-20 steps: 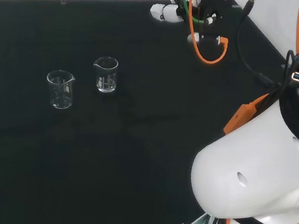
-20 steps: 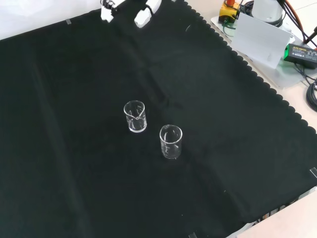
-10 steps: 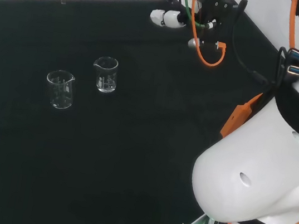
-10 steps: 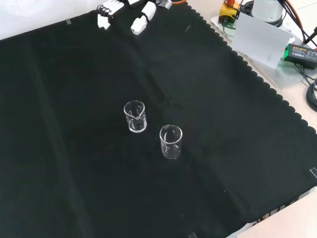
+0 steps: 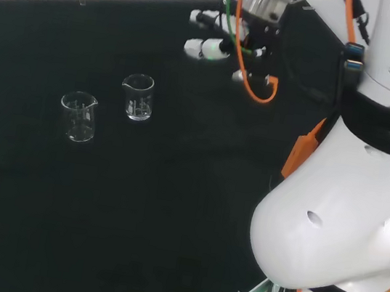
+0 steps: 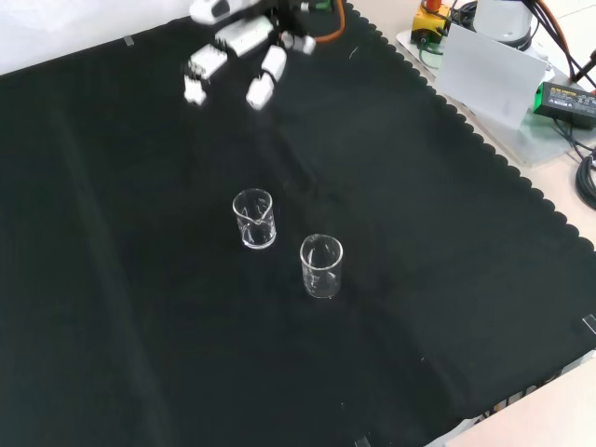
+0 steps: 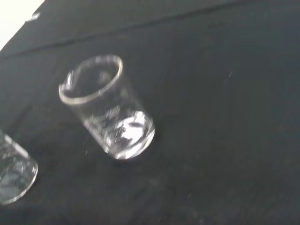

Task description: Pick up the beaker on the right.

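Beaker on the right (image 5: 138, 97) is standing upright mid-counter in the head view, its twin (image 5: 78, 116) just beside it — that is the risk. The hand (image 6: 244, 54) is hovering well apart, fingers relaxed and holding nothing; a wide approach could be clipping the neighbour.

The robot hand (image 6: 244, 42) hangs in the air at the top of the front view, its white fingers (image 6: 264, 82) spread apart, fairly straight, pointing down and holding nothing. In the head view the robot hand (image 5: 207, 39) reaches left from the wrist, with the big white arm links (image 5: 339, 212) at the right.
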Tool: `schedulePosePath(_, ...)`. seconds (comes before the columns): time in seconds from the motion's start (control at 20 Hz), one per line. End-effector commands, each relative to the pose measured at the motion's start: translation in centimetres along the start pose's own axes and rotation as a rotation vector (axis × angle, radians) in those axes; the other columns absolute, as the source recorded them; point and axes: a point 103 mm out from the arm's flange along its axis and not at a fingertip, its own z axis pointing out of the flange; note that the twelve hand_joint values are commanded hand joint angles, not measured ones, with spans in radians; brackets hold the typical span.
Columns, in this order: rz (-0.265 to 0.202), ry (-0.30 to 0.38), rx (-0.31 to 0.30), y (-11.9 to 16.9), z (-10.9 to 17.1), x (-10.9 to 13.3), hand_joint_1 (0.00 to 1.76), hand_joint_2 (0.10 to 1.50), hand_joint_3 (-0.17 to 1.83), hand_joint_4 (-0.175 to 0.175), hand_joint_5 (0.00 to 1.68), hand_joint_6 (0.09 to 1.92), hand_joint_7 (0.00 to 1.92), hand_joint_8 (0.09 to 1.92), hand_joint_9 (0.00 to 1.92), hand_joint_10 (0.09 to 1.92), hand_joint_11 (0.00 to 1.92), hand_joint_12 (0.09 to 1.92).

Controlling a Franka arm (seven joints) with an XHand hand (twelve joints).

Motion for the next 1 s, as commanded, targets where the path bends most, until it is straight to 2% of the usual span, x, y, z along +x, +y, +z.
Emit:
schedulePosePath(0.05,-0.065,0.072,0.042,3.0,5.1,0.2,0.58,1.10,-0.14,-0.059,0.18,0.09,0.07,0.55,0.12,0.68,0.00,1.05)
schedulePosePath(0.2,-0.082,0.073,0.062,3.5,6.3,0.1,0.57,1.04,-0.17,-0.060,0.18,0.09,0.07,0.56,0.15,0.68,0.00,1.09)
schedulePosePath(0.5,-0.091,0.141,0.087,4.3,8.6,-0.6,0.57,0.97,-0.17,-0.069,0.19,0.09,0.10,0.58,0.18,0.69,0.00,1.13)
schedulePosePath(0.75,-0.134,0.168,0.092,4.7,10.0,-0.6,0.60,0.93,-0.17,-0.072,0.20,0.09,0.10,0.59,0.19,0.70,0.00,1.13)
schedulePosePath(0.9,-0.166,0.218,0.079,4.8,10.7,-0.6,0.61,0.91,-0.17,-0.072,0.19,0.09,0.10,0.59,0.18,0.69,0.00,1.11)
schedulePosePath(1.0,-0.181,0.225,0.087,5.0,11.0,-0.5,0.64,0.90,-0.17,-0.073,0.19,0.09,0.10,0.60,0.18,0.69,0.00,1.09)
